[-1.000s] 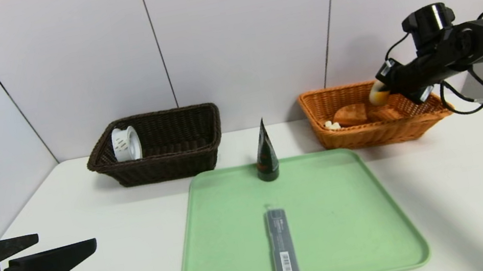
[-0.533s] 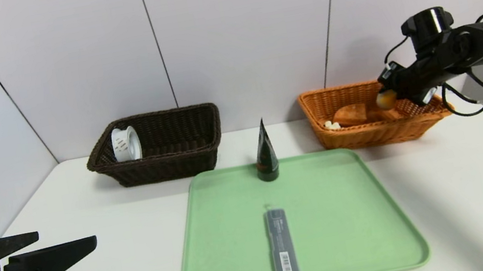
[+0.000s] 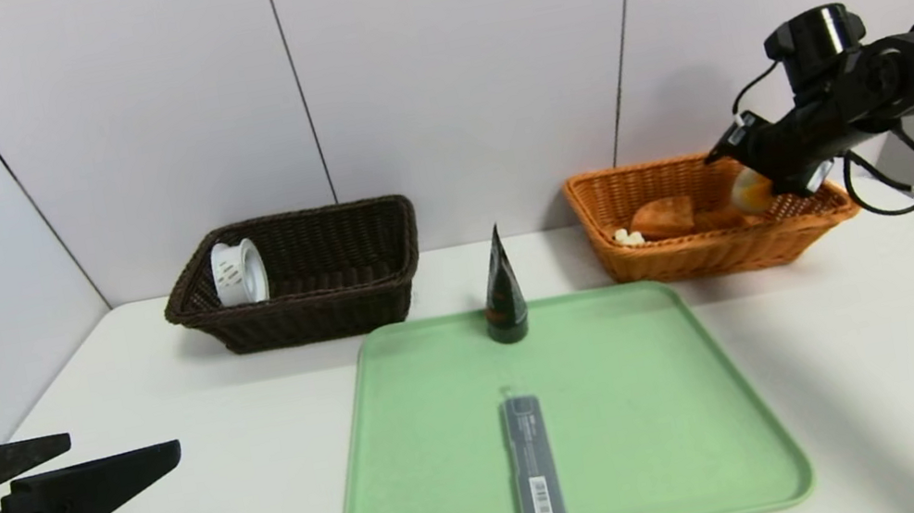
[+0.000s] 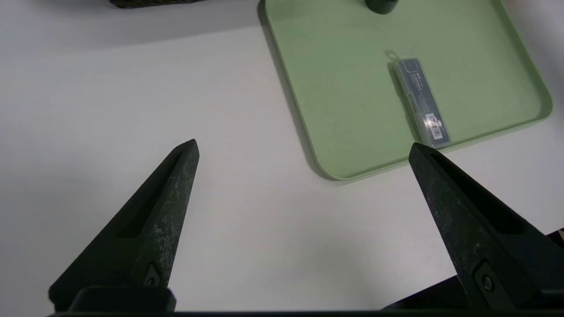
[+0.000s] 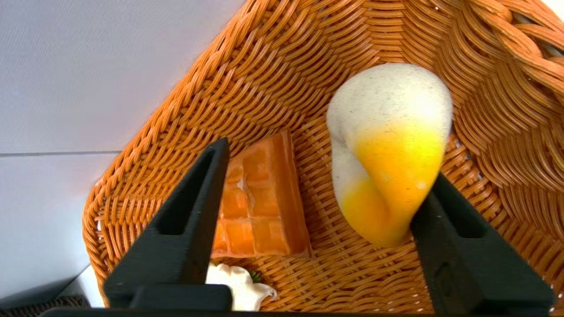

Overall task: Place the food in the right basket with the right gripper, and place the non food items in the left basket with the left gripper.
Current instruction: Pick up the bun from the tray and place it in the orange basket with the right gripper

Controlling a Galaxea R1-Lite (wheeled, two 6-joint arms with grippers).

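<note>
Into the rectangular orange woven wicker basket with flared sides (image 3: 730, 257) now, with a triangular orange-brown waffle slice (image 5: 260, 198) down inside, white cream (image 5: 240, 286) just beside. Inside the rim too, an oval cream bun with orange-yellow top (image 5: 392, 145), up against one finger of the right gripper (image 5: 326, 163). Fingers spread apart, not clenched round the bun; hard to tell if touching the basket's bottom.

Over to the rectangular dark brown woven wicker basket (image 3: 318, 319): just a white translucent tape roll (image 3: 239, 274), on edge near the left end.

Plenty of open room between the two baskets, and bare space along the near side of each. Out at the left, well apart from the dark basket, the left gripper (image 4: 303, 144), above the tabletop, fingers wide and holding nothing.

On the green rounded tray (image 3: 644, 411), a dark green-black cone-shaped tube (image 3: 505, 300), upright at the far edge, tip up; nearer, a long flat grey case with barcode label (image 3: 536, 468), lying lengthwise toward the near rim. Beneath it all, a smooth white tabletop (image 3: 890, 368); behind, pale wall panels (image 3: 483, 83) with thin dark seams.
</note>
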